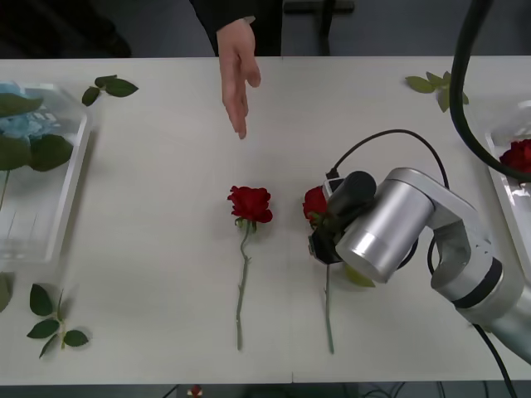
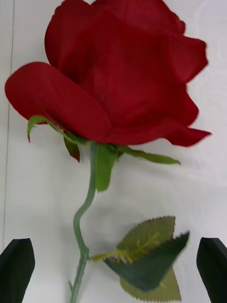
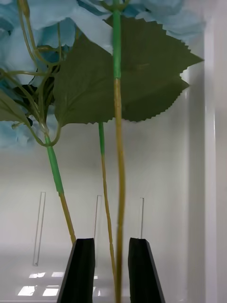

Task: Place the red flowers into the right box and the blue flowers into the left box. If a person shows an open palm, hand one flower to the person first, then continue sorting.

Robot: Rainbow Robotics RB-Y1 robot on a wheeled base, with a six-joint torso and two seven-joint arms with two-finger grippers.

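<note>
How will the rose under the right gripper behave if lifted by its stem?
Likely top-heavy: the red rose has a big bloom on a thin stem, so it may droop or swing. The stem already bends, suggesting flex. Right gripper is open astride it.

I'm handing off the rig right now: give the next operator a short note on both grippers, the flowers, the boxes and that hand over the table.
Right gripper: open, straddling the stem of the right-hand rose on the table, not closed yet.
Left gripper: in the left box, fingers nearly together around a blue flower stem.
Done: blue flowers lie in the left box; one red flower lies in the right box.
Person's hand: held flat out over the table's far side.
Left: grasp the rose, probably hand it over, then box the other rose.
</note>
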